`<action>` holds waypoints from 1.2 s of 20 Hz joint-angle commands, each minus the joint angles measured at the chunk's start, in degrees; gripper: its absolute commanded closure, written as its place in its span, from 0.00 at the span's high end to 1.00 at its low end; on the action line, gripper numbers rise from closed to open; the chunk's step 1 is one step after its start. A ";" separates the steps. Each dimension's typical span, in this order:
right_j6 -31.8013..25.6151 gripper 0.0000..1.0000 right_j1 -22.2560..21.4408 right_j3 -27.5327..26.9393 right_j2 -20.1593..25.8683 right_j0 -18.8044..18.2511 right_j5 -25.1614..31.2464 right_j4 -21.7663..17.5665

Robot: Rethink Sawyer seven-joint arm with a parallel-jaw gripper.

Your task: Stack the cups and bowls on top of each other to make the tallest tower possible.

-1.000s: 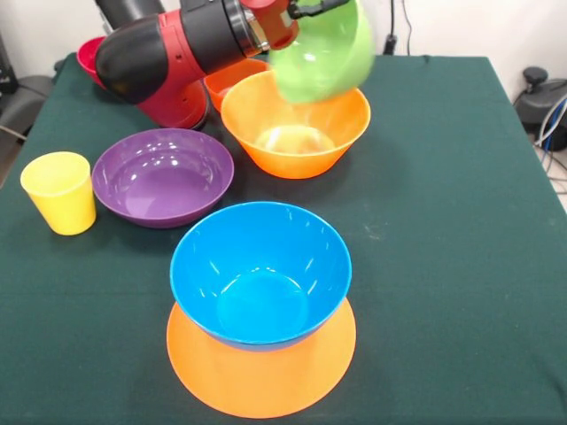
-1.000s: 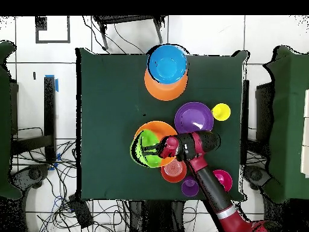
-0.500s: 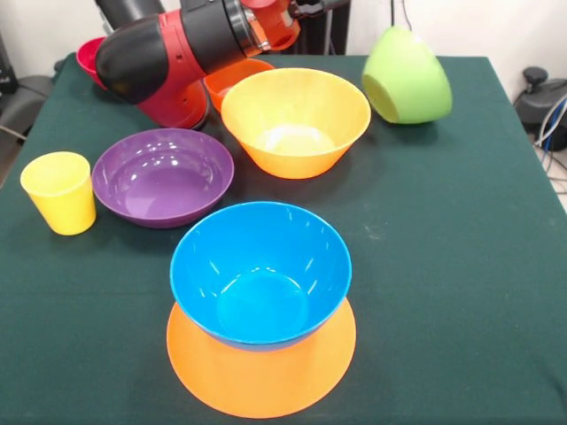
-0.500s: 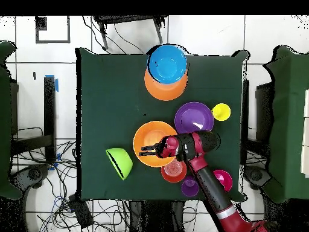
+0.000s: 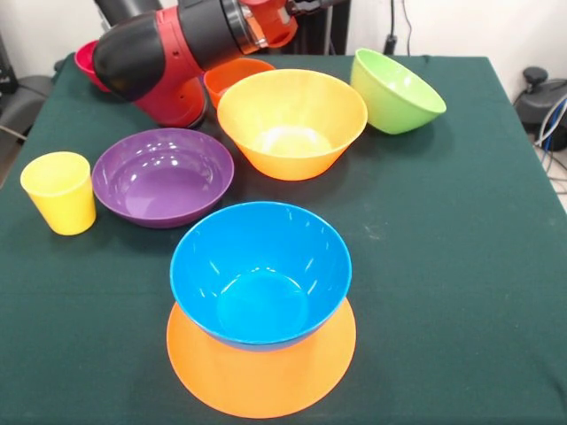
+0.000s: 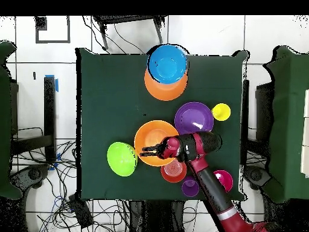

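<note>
My gripper [image 6: 144,151] is open and empty, above the rim of a large orange bowl [image 6: 151,138], which stands upright behind the table's middle in the front view [image 5: 292,121]. A green bowl [image 5: 394,91] sits apart from it, tilted, and shows open side up from overhead [image 6: 122,159]. A blue bowl [image 5: 260,273] rests on an upturned large orange bowl [image 5: 261,372]; this tower shows overhead too [image 6: 167,63]. A wide purple bowl [image 5: 162,174] and a yellow cup [image 5: 58,192] stand at the left. The teal bowl is out of view.
The arm [image 5: 168,49] reaches over a small orange-red bowl [image 6: 173,171] near the robot. A purple cup [image 6: 190,188] and a pink-red bowl [image 6: 223,179] stand by the table edge at the base. The green tablecloth [image 5: 461,266] covers the table.
The gripper let go of the green bowl. It dropped beside the large orange bowl, lay on its side, then settled open side up. The arm has barely moved.
</note>
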 commanded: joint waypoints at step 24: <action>19.47 1.00 -53.07 19.23 8.48 5.61 -40.68 -7.41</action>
